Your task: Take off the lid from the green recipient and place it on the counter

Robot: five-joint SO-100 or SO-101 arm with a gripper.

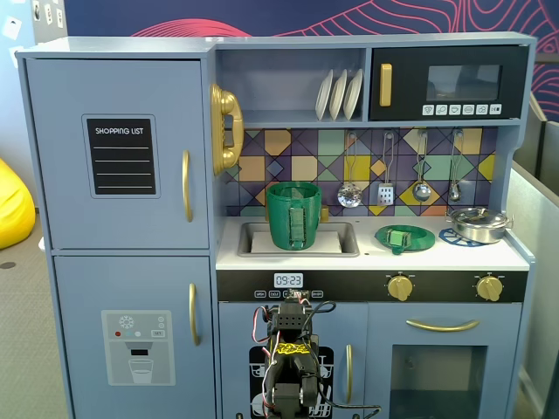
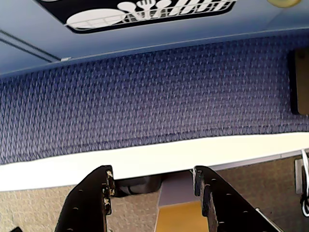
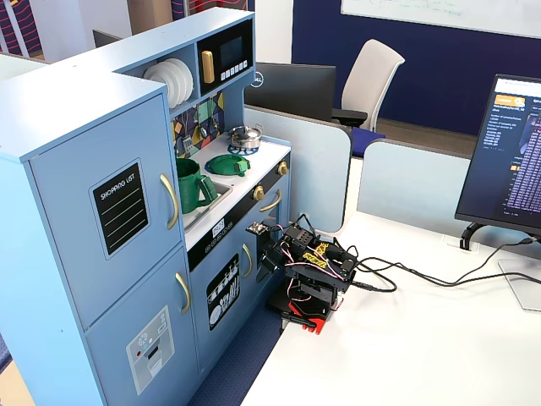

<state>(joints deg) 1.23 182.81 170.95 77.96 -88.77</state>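
Note:
The green recipient [image 1: 293,216] stands upright in the sink cut-out with no lid on it, its strap handle facing front; it also shows in the other fixed view [image 3: 193,186]. The lid [image 1: 404,236] lies flat on the white counter [image 1: 454,255] to the right of the sink, over a burner ring, and shows in the other fixed view [image 3: 226,164] too. My arm [image 1: 288,367] is folded low in front of the kitchen's lower doors, far below both. In the wrist view my gripper [image 2: 153,175] is open and empty, and neither lid nor recipient appears there.
A silver pan [image 1: 479,224] sits at the counter's right end. Utensils hang on the tiled back wall [image 1: 384,183]. The arm base [image 3: 308,279] stands at the edge of a white table, with cables [image 3: 406,279] trailing right. Blue carpet [image 2: 145,96] lies below the gripper.

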